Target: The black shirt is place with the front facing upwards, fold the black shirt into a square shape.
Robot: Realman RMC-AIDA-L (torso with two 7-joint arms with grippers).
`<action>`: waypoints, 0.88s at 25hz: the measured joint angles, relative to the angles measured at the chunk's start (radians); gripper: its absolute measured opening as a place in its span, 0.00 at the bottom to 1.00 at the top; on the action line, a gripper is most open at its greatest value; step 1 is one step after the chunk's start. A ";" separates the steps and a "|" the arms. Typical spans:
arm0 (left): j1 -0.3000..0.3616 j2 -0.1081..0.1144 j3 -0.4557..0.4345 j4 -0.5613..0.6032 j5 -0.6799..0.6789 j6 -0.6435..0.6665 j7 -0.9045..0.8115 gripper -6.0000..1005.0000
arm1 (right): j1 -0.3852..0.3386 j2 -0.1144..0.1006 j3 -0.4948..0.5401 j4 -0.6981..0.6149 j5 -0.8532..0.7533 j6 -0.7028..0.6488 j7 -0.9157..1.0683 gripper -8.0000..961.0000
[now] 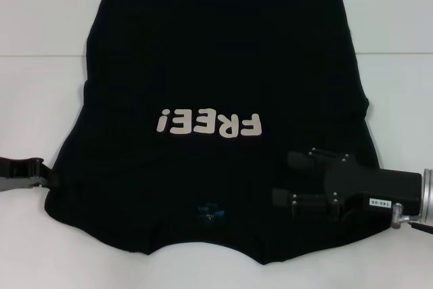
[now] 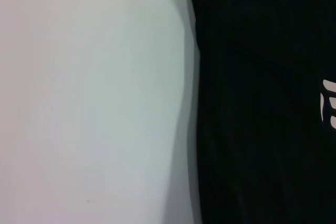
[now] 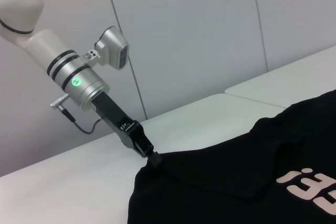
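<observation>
The collar edge of the black shirt (image 1: 203, 99) is lying nearest the head camera, with a tiny blue neck label (image 1: 208, 212) showing just inside it; nothing on the label can be read. Above that, cream block letters reading "FREE!" (image 1: 208, 123) are sitting upside down from the head view, so the garment is pointing neck toward the robot and hem away, its long axis running from near to far. The shirt is spreading flat, front up, across the middle of the white table (image 1: 47, 99), the sides already looking turned in, so the outline is narrowing toward the far hem.

The right gripper (image 1: 291, 179) is hovering over the near right part of the cloth, its two black fingers spread apart and pointing toward the shirt's middle; a small white tag on its body is reading roughly "140-05". The left gripper (image 3: 152, 157) is reaching in at the near left edge, and in the right wrist view its tip is meeting the cloth's corner, fingers closed together on the black shirt's edge. A green light (image 3: 76, 82) is glowing on that arm's wrist ring
</observation>
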 joint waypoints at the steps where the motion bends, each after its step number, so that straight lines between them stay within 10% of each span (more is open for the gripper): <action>1: 0.000 0.000 0.000 0.000 0.001 0.000 0.000 0.02 | 0.000 0.000 0.000 0.000 0.001 0.000 0.000 0.98; 11: -0.008 0.019 -0.076 -0.009 -0.002 0.078 -0.002 0.02 | -0.004 -0.019 0.009 -0.072 0.008 0.000 0.222 0.97; 22: -0.015 0.037 -0.127 -0.019 -0.010 0.119 0.016 0.02 | 0.010 -0.124 -0.001 -0.237 -0.166 -0.020 0.745 0.97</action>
